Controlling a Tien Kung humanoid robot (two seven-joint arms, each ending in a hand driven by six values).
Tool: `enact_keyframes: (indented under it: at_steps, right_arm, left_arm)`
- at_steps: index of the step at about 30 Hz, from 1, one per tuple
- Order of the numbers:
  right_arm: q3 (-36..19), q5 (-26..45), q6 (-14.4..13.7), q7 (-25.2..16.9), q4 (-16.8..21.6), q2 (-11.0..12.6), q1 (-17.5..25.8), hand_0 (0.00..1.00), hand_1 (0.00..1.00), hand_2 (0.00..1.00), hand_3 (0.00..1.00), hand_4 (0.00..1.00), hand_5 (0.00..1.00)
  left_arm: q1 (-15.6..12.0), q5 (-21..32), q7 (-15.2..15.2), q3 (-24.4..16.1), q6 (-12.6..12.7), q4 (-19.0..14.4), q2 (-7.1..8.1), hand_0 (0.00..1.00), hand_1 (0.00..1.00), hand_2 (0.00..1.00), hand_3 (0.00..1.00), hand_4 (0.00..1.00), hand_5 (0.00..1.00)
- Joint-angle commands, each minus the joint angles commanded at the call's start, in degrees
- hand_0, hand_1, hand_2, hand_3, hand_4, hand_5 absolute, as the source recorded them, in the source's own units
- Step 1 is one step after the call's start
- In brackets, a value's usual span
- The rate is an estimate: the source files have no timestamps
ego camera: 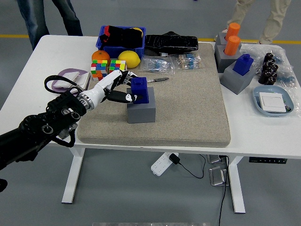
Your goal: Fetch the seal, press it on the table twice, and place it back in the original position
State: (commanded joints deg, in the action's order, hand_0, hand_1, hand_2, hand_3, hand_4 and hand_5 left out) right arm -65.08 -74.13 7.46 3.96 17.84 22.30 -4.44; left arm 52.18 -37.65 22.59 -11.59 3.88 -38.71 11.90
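Partly, left hand (118,89) covers blue seal (139,89).

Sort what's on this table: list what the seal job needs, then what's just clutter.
Job: blue seal, its grey holder block, grey mat, left hand at the seal.

Clutter: Rubik's cubes, orange, lemon, blue bin, orange stamps.

Left arm (33,134): ran off the picture's left edge, its upper part out of sight.
Left hand (114,89): its fingertips touched the blue seal (139,89).
Seal underside: hidden inside the grey holder (141,111).
People at the far side: cut off by the top edge, legs only.
Blue bin (122,44) contents: dark and jumbled, not identifiable.
Plastic bags (171,63): contents too small to make out.
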Motion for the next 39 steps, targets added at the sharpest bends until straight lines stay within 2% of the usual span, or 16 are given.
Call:
enact_keyframes:
  at_steps: [11, 12, 17, 18, 29, 30, 35, 36, 39]
  right_arm:
    - [-0.12, 0.06, -0.11, -0.08, 0.00, -0.09, -0.07, 0.779, 0.682, 0.682, 0.692, 0.837, 0.567]
    - [-0.09, 0.06, -0.11, -0.08, -0.01, -0.09, -0.07, 0.779, 0.683, 0.682, 0.693, 0.837, 0.567]
    - [-0.01, 0.09, -0.08, -0.08, -0.01, -0.18, -0.04, 0.779, 0.683, 0.682, 0.693, 0.837, 0.567]
    - [-0.03, 0.09, -0.09, -0.08, -0.02, -0.20, -0.03, 0.779, 0.682, 0.682, 0.693, 0.837, 0.567]
    - [-0.05, 0.11, -0.07, -0.12, -0.05, -0.21, -0.01, 0.779, 0.682, 0.681, 0.693, 0.837, 0.567]
    - [-0.04, 0.10, -0.06, -0.12, -0.04, -0.21, -0.01, 0.779, 0.682, 0.681, 0.692, 0.837, 0.566]
    - [-0.10, 0.13, -0.04, -0.13, -0.03, -0.23, -0.05, 0.779, 0.682, 0.681, 0.692, 0.837, 0.566]
    - [-0.08, 0.13, -0.04, -0.13, -0.04, -0.24, -0.04, 0.780, 0.682, 0.681, 0.692, 0.837, 0.566]
    - [-0.04, 0.14, -0.03, -0.12, -0.04, -0.26, -0.03, 0.780, 0.682, 0.681, 0.692, 0.837, 0.566]
  left_arm:
    - [-0.02, 0.40, -0.12, 0.73, 0.03, 0.62, -0.55, 0.800, 0.557, 0.520, 0.587, 0.722, 0.002]
    - [-0.04, 0.42, -0.14, 0.71, 0.00, 0.67, -0.58, 0.824, 0.596, 0.553, 0.593, 0.735, 0.002]
    - [-0.03, 0.76, -0.19, 0.70, 0.03, 1.06, -0.75, 0.824, 0.596, 0.553, 0.593, 0.735, 0.002]
    - [-0.04, 0.79, -0.20, 0.72, 0.05, 1.08, -0.77, 0.838, 0.635, 0.571, 0.608, 0.756, 0.002]
    - [-0.20, 1.19, -0.54, 0.94, -0.35, 1.28, -0.94, 0.843, 0.660, 0.577, 0.614, 0.772, 0.002]
    - [-0.23, 1.22, -0.53, 0.87, -0.38, 1.28, -0.96, 0.850, 0.698, 0.594, 0.627, 0.828, 0.002]
    - [-0.28, 1.40, -0.56, 0.88, -0.60, 1.32, -1.01, 0.850, 0.698, 0.594, 0.627, 0.828, 0.002]
    - [-0.30, 1.41, -0.54, 0.87, -0.60, 1.33, -1.03, 0.857, 0.716, 0.637, 0.642, 0.873, 0.002]
    - [-0.36, 1.54, -0.49, 0.81, -0.67, 1.39, -1.05, 0.857, 0.716, 0.637, 0.642, 0.873, 0.002]
